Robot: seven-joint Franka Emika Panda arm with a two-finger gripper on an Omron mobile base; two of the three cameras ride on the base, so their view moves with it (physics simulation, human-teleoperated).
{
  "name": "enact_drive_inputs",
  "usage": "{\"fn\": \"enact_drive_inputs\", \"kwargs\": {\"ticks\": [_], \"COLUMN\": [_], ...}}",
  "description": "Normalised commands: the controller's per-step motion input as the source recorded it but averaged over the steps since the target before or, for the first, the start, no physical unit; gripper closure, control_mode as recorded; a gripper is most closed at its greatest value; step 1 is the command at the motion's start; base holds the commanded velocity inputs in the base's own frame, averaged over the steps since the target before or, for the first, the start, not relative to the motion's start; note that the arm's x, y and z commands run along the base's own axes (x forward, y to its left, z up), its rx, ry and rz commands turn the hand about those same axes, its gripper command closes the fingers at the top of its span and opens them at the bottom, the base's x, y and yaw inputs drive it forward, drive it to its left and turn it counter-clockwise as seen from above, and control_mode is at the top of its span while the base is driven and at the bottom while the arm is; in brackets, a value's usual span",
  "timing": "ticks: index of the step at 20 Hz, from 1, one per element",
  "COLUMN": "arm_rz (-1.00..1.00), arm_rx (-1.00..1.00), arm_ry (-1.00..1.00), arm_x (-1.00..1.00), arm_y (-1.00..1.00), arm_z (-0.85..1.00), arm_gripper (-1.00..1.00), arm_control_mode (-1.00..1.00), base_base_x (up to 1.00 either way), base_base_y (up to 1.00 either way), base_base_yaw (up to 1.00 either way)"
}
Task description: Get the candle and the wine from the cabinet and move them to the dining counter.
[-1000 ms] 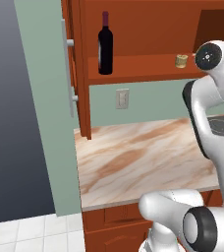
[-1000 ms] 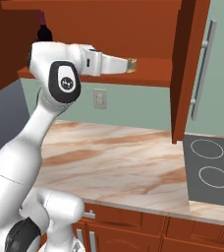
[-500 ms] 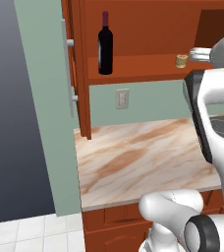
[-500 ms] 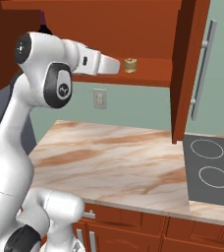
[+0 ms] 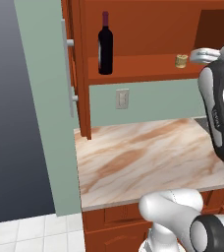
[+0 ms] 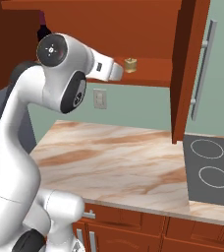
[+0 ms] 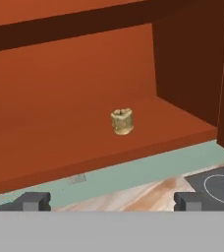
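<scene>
Claw: jaws spread fully apart, nothing between them, poised in front of the open cabinet and level with its lower shelf.

Candle: directly ahead of the claw, upright on the shelf, near the front edge and clear of the right inner wall. Judged light and rigid, waxy, possibly slick; squat form makes it hard to knock over. Recommend gripping across the side wall at mid-height, jaws square to the body.

Wine: well off to the claw's left on the same shelf, upright. Judged heavy, smooth glass, breakable; grip at the broad body rather than the slim neck.

Below the claw: marble wall counter
</scene>
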Motion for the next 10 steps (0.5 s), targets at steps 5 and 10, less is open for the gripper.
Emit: {"fn": "enact_drive_inputs", "kwargs": {"ticks": [5,10], "arm_rz": [0.15,0.04], "arm_rx": [-0.01,-0.07], "arm_ry": [0.0,-0.03], "arm_x": [0.2,0.25], "arm_y": [0.11,0.15], "arm_z": [-0.25,-0.29], "arm_gripper": [-1.0,-1.0], "arm_control_mode": [-1.0,-1.0], "base_base_x": [0.0,0.0], "base_base_y": [0.0,0.0], "base_base_yaw": [0.0,0.0]}}
